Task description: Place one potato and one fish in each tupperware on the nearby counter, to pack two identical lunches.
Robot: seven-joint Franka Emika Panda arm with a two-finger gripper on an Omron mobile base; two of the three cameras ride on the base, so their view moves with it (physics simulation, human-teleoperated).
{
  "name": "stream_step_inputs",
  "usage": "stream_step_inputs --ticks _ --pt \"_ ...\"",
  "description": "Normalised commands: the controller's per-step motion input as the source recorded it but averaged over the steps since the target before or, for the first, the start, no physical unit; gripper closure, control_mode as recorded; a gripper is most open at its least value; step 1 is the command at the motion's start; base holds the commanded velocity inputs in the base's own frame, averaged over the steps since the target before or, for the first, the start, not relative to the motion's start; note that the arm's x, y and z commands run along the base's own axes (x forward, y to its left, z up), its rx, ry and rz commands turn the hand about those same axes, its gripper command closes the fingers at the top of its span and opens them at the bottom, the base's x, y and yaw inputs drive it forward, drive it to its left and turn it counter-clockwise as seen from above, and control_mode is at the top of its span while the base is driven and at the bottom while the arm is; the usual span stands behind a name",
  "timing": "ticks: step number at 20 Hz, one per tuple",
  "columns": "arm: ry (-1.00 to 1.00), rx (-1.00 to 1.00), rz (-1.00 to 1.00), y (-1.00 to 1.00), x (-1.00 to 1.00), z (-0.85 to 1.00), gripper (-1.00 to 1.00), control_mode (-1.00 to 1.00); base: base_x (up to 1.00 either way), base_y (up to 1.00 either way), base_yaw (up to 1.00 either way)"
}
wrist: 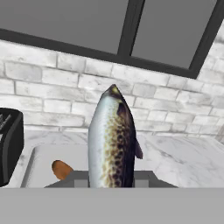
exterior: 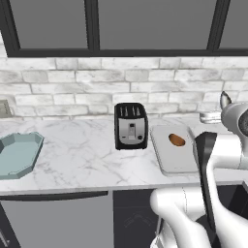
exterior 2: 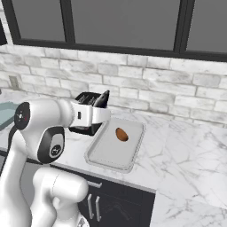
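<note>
So progress check: the white-grey marbled stone counter (exterior: 82,155) runs across the middle of the left base view, over dark navy cabinet fronts, and it doesn't look like much is packed yet. At the far left edge of that view sits a shallow pale blue-green octagonal tupperware (exterior: 19,154), cut off by the frame, and the part I can see has nothing in it. I can only spot one of the two containers, so no idea about the other.

Right of centre there's a flat pale grey rectangular tray (exterior: 167,157) with a single brown oval potato (exterior: 177,140) lying on it – not moved anywhere yet. A black two-slot toaster (exterior: 131,126) stands between the tupperware and the tray, just beside the tray's left edge.

The good bit: the two-finger gripper (wrist: 112,177) is holding a silvery fish with a brown speckled back (wrist: 113,140), jaws closed around its lower body, head pointing up toward the window in the hand view. In the right base view the fish pokes up as a dark sliver in front of the toaster, above the tray's upper left corner.

My guess – first fish is in hand and needs carrying left to the tupperware, then the potato, then a whole second lunch
</note>
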Motion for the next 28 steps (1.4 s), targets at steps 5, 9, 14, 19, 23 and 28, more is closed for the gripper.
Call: stream_step_inputs --ticks 5,9,14,19,23,28 --pt "0.09 0.00 -0.12 0.00 0.08 -0.29 1.00 -1.00 0.00 0.00 0.00" --pt "0.25 0.01 -0.10 0.00 0.00 -0.42 1.00 -1.00 0.00 0.00 0.00" --pt "0.33 0.04 -0.01 0.05 0.00 -0.55 1.00 -1.00 0.00 0.00 0.00" --pt "0.24 0.14 0.00 0.14 0.00 -0.70 1.00 -1.00 0.00 0.00 0.00" --pt "0.10 0.15 0.07 0.14 0.00 -0.74 1.00 -1.00 0.00 0.00 0.00" --pt "0.03 0.11 0.10 0.17 0.00 -0.47 1.00 -1.00 0.00 0.00 0.00"
